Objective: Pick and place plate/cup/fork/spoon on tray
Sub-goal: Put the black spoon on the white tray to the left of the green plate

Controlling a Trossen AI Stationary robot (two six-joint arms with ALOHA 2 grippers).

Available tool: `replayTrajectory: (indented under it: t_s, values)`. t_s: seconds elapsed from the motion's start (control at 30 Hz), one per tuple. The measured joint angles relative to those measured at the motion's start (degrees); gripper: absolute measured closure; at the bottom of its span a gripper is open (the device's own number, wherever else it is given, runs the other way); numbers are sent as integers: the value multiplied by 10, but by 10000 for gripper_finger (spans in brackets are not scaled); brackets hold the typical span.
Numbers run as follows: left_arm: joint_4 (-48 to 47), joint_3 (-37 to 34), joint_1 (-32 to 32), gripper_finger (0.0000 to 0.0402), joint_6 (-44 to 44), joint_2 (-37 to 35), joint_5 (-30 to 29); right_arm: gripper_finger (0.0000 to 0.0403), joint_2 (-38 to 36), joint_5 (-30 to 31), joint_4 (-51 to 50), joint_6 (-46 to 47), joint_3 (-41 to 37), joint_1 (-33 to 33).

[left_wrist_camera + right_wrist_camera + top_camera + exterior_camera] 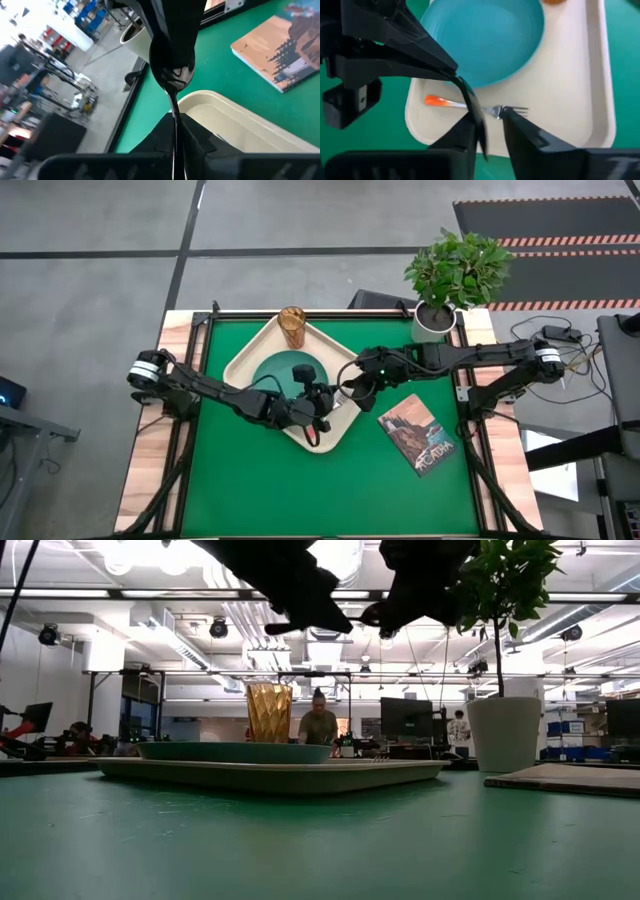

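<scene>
- Now the left gripper (318,402) is pinching the spoon (172,70) above the tray (240,362), beside the plate (278,370).
- Right gripper (352,392) is just starting to open near the spoon's bowl.
- Next, I think, lowering the spoon near the fork (470,105).

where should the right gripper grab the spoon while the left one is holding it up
Probably the bare stem just behind the bowl of the spoon. The left gripper is shut on the handle's tail, so only the bowl end pokes free above the tray. The opening right gripper faces it, so come from that opposite side, fingers straddling the thin stem.
</scene>
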Motion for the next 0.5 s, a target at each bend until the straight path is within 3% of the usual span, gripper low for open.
replayTrajectory:
  t_s: [0.13,0.27,0.5]
  values:
    - [-43,-10,14,400,-66,-38,14,291,-16,0,-1,-30,9,-20]
    - [-170,-35,44,401,-174,-102,18,253,-44,3,-12,-59,31,-35]
    - [-318,-150,120,401,-368,-251,22,225,-115,2,-23,-76,43,-38]
